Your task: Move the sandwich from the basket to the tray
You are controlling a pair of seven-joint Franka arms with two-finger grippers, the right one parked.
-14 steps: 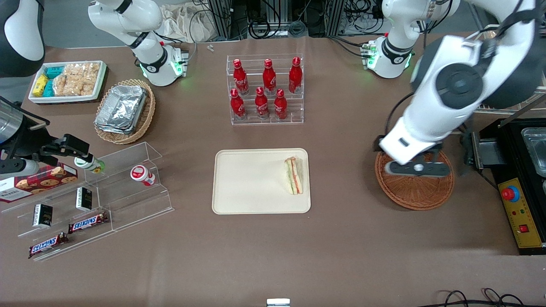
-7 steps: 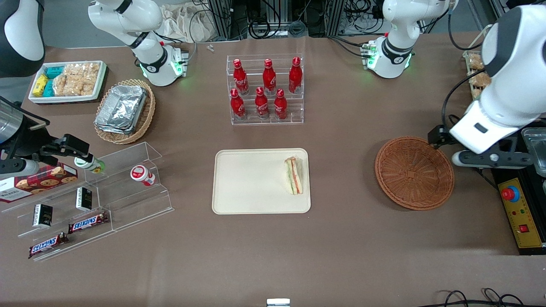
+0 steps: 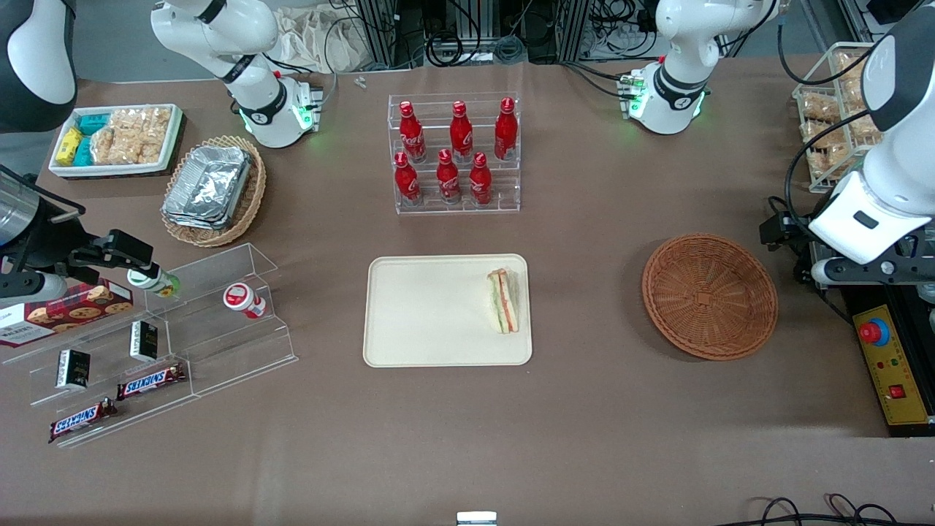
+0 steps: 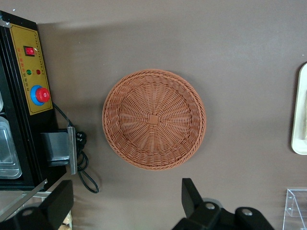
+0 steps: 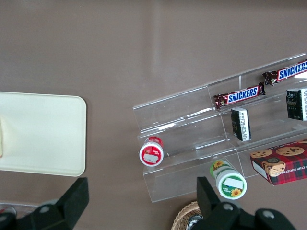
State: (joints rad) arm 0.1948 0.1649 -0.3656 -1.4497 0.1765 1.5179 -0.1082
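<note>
The sandwich (image 3: 504, 301), a white wedge with orange and green layers, lies on the cream tray (image 3: 424, 310) near the tray edge that faces the basket. The round reddish-brown wicker basket (image 3: 709, 295) holds nothing; the left wrist view shows its bare woven bottom (image 4: 154, 119) and a strip of the tray's rim (image 4: 301, 120). My left gripper (image 3: 865, 272) hangs high beside the basket, toward the working arm's end of the table, over the black control box. Its fingers stand wide apart with nothing between them (image 4: 125, 201).
A black control box with a red button (image 3: 887, 351) sits under the gripper, and a wire basket of snacks (image 3: 833, 109) lies farther from the camera. A rack of red bottles (image 3: 456, 153) stands farther back than the tray. Acrylic shelves with snacks (image 3: 168, 329) occupy the parked arm's end.
The gripper has moved off from above the basket toward the working arm's end of the table. The basket now shows fully, with nothing in it. The sandwich stays on the tray.
</note>
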